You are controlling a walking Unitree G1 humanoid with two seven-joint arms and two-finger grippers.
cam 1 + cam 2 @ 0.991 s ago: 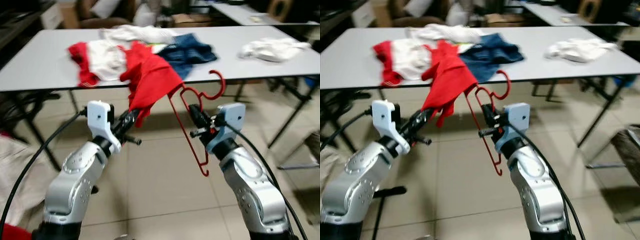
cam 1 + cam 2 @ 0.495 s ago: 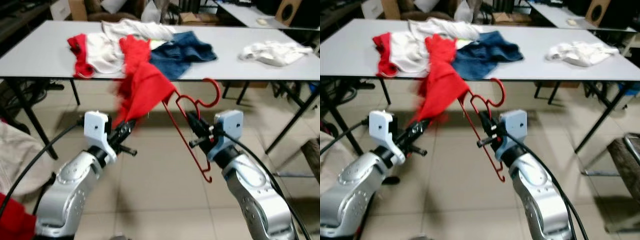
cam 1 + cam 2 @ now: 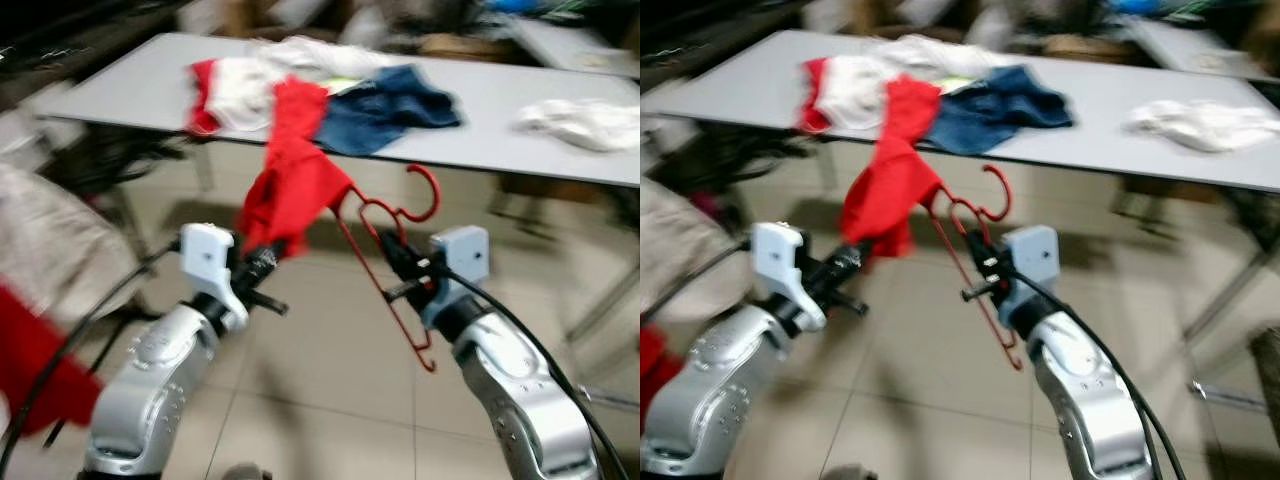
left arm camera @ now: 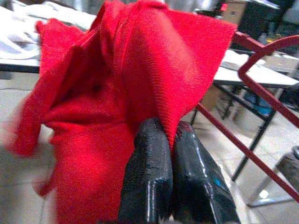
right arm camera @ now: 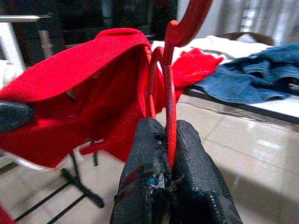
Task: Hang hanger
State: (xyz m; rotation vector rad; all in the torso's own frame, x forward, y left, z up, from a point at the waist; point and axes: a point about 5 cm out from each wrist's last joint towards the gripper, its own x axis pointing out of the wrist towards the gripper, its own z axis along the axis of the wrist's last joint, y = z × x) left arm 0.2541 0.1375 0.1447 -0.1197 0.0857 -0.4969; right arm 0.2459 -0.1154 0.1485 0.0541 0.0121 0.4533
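**Q:** Item one, risks. What do you log?

**A:** You carry a red hanger (image 3: pixel 385 262) with a red garment (image 3: pixel 290 185) half on it, away from any rail I can see. The garment's far end trails up onto the tabletop (image 3: pixel 520 110), touching the pile of clothes (image 3: pixel 300 80) there. Judged risk: if you walk off, that trailing end drags on the pile or pulls taut, and the cloth slides off the hanger's shoulder. Second risk: the eye views are blurred, so your body is likely moving; a swinging hanger can twist in a thin two-finger pinch.

**Q:** Item two, end effectors?

**A:** Left end effector (image 4: pixel 168 144): closed, pinching a fold of the red garment between both fingers. Right end effector (image 5: pixel 169 140): closed on the hanger's thin red wire, just below the hook.

**Q:** Item three, location of the hanger?

**A:** In the air, in front of you and nearer than the tabletop's near edge. Its hook (image 3: pixel 425 190) curls up and to the right above the right end effector; its lower wire runs down toward the tiled floor (image 3: pixel 330 370). The garment hangs off its left side, toward your left end effector.

**Q:** Other stock?

**A:** A white cloth (image 3: pixel 590 110) lies at the tabletop's right, well apart.
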